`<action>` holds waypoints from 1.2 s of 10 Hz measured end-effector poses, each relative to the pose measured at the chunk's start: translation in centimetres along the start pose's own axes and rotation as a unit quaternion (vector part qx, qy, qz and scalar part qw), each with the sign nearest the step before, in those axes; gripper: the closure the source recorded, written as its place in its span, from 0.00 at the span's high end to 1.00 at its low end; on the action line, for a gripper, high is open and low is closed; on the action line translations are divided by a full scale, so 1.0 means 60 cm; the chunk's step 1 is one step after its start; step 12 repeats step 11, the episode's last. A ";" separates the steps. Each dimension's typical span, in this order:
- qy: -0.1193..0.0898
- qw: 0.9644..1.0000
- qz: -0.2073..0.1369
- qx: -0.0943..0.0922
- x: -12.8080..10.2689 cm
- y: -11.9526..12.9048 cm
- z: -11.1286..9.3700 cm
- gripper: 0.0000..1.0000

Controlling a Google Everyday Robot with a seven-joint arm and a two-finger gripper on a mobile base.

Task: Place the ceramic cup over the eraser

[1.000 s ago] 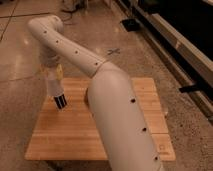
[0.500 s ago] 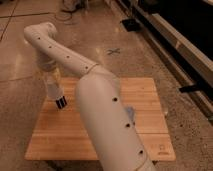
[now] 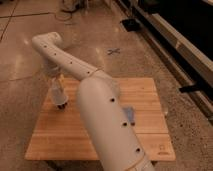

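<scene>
Lowering the cup (image 3: 56, 90) held in its claw (image 3: 60, 102) over the surface's (image 3: 60, 135) left side, it next needs the eraser, unseen here.

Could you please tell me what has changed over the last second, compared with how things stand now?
The arm has swung, and a blue pad now shows at its right. The pincer has moved down over the wooden table's left part, a white object at its fingers. The table stayed put.

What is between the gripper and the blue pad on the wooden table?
In the camera view, the robot's white arm crosses between the gripper, over the table's left side, and the blue pad.
</scene>
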 end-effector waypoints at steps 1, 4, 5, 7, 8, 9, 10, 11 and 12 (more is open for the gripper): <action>-0.012 1.000 0.001 0.001 -0.008 0.001 0.017 0.52; -0.026 1.000 0.000 0.004 -0.018 0.001 0.034 0.67; -0.026 1.000 0.000 0.004 -0.018 0.000 0.033 0.67; -0.026 1.000 0.000 0.005 -0.019 0.000 0.032 0.67; -0.026 1.000 0.000 0.005 -0.019 -0.001 0.032 0.67; -0.026 1.000 0.000 0.005 -0.019 -0.001 0.032 0.67; -0.026 1.000 0.000 0.005 -0.019 -0.001 0.032 0.67; -0.026 1.000 0.000 0.005 -0.019 -0.001 0.032 0.67; -0.026 1.000 0.000 0.005 -0.019 -0.001 0.032 0.67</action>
